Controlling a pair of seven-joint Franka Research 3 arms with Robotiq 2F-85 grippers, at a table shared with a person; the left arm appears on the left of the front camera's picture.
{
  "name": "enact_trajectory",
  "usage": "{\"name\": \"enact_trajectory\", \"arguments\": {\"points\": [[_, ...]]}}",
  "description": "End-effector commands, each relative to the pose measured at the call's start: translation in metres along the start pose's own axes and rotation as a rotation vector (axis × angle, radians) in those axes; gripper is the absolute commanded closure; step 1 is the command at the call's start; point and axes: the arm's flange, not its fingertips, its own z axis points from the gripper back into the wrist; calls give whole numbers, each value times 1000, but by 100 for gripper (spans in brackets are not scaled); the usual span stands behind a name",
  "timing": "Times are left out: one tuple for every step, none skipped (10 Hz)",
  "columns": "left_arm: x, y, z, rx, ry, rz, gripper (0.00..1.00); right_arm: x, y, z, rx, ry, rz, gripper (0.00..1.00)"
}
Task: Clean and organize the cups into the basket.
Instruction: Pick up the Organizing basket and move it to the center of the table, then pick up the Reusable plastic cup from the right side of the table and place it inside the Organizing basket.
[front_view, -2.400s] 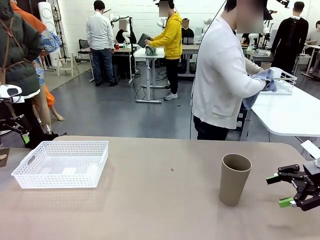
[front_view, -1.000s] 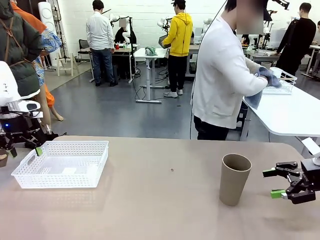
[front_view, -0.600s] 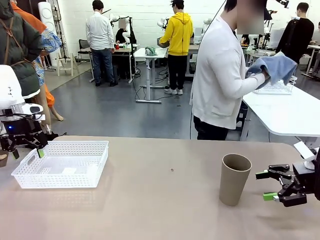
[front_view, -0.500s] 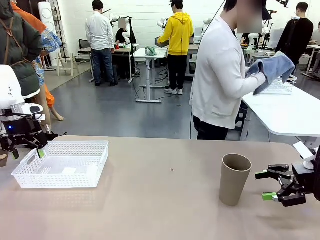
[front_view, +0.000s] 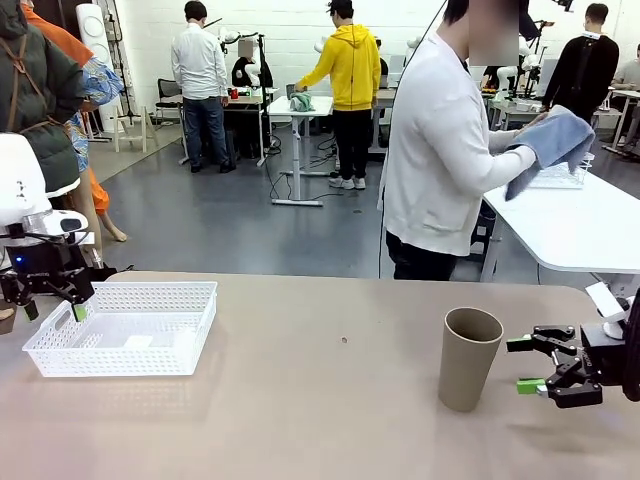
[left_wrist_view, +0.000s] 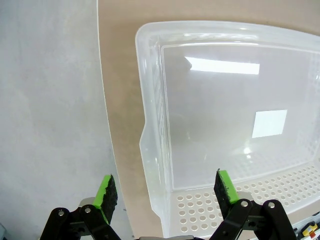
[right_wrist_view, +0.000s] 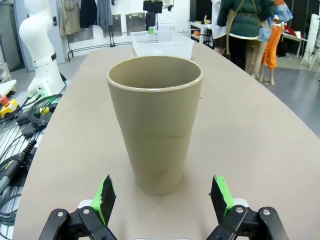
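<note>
The right arm is cut off by the picture's edge at 3 o'clock in the front view, so little more than the right gripper (front_view: 517, 366) shows there. It sits just beside the cup (front_view: 468, 360), at the cup's 3 o'clock, with its jaws spread wide and holding nothing. From its wrist, the green pads stand one to each side of the cup's lower wall with a gap on both sides, not touching it.

The cup is tan and upright, mouth up, on the table (front_view: 320, 420) at about 4 o'clock. Its inner wall shows, but the bottom is hidden below the rim in both views, so what it holds cannot be told.

Beyond the table's 1 o'clock edge a person (front_view: 440, 150) holds a blue cloth (front_view: 552, 140) (whether anything is wrapped in it cannot be made out).

The basket (front_view: 130, 358) lies at 9 o'clock on the table, white with perforated sides. The left gripper (front_view: 52, 310) is at its 9 o'clock end, released, jaws wide and gripping nothing. In the left wrist view the basket's near end runs off the bottom edge behind the fingers. One pad is outside the wall and the other is over the holed end. Contact cannot be judged. The basket's glossy floor carries a pale square patch and a glare of light.
</note>
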Motion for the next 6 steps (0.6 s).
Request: {"name": "enact_trajectory", "arguments": {"points": [[-7, -2, -4, 33, -18, -15, 0, -10, -2, -26, 39, -6, -5, 0], [-7, 0, -5, 37, -20, -1, 0, -11, -2, -34, 52, -5, -4, 0], [-7, -3, -4, 42, -24, 3, 0, -13, -3, -42, 57, 4, -2, 0], [-8, -3, -4, 44, -26, 1, 0, -15, -4, -47, 60, 6, 4, 0], [-8, -3, -4, 43, -26, -5, 0, -18, -9, -53, 55, -1, 9, 0], [-9, -3, -5, 40, -21, -13, 0, -21, -16, -60, 46, 8, 8, 0]]}}
